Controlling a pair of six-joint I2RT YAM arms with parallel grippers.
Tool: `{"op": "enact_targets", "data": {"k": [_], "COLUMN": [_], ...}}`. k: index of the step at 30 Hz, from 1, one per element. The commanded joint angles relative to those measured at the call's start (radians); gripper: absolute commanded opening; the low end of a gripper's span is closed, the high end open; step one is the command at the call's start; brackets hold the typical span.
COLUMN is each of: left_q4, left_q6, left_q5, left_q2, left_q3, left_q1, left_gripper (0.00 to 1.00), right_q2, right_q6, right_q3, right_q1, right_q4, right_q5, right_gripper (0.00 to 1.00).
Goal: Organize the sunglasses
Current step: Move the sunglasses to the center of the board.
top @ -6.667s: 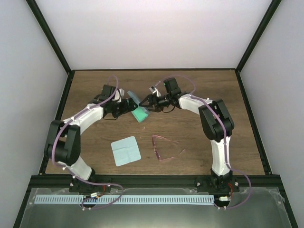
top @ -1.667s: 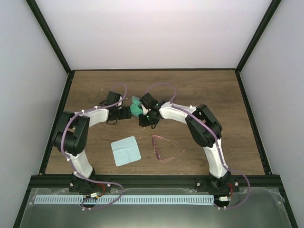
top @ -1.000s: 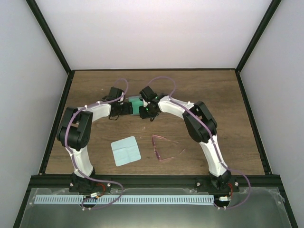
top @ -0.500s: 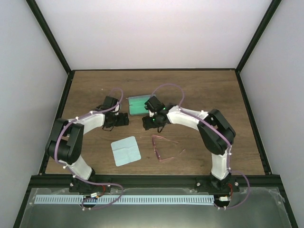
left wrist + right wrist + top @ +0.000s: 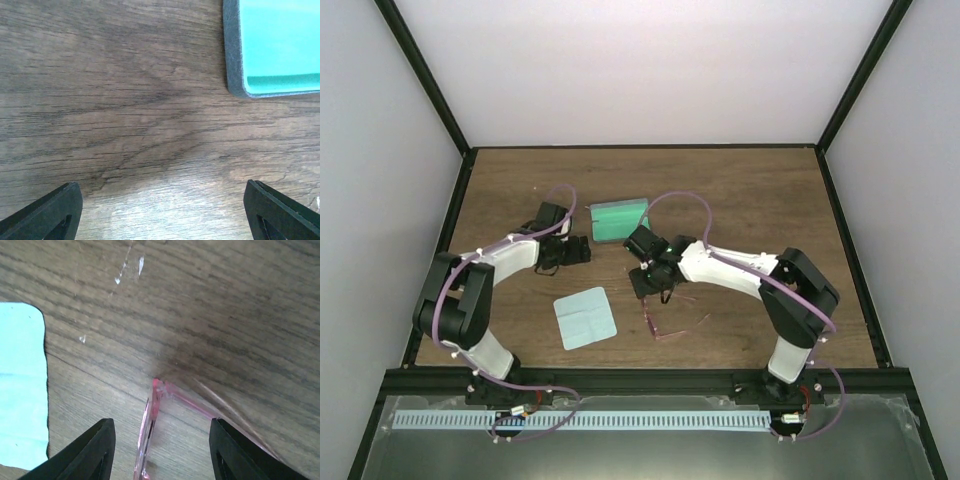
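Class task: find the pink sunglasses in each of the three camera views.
Top external: sunglasses just below centre, right of the pale blue cloth.
Left wrist: not in it.
Right wrist: lower centre, between the fingers.
Shared landmark: the cloth, left of them in both.

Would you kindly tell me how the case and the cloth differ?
The case is green inside with a grey rim; the cloth is pale blue. The case is a wide rectangle lying farther back; the cloth is a tilted square nearer the front. Both lie flat on the table.
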Motion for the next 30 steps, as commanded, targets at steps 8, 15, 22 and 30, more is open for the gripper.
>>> {"op": "enact_targets", "data": {"k": [8,15,22,30], "left_q4": [-0.021,-0.014,-0.014,-0.011], "left_q6": [-0.013,-0.015,-0.007,-0.004], "left_q5": [-0.024,-0.011,-0.008,0.002], "left_q2": [-0.053,-0.052,-0.039,-0.035], "left_q3": [0.003,-0.015,-0.012,-0.010], "left_q1": [0.002,0.002,0.002,0.002], "left_gripper": [0.91,0.91,0.91,0.91], "right_q2": [0.071,0.090,0.071,0.050], "right_q6": [0.006,-0.009,-0.020,-0.073], "right_q3": [0.071,0.087,0.106,0.150], "right_q1": [0.011,0.011,-0.024,-0.146], "right_q4": [-0.059,-0.053,-0.080,-0.093], "right_q5": [0.039,0.032,0.087,0.081], "right_gripper": [0.36,0.17,0.14,0.15]}}
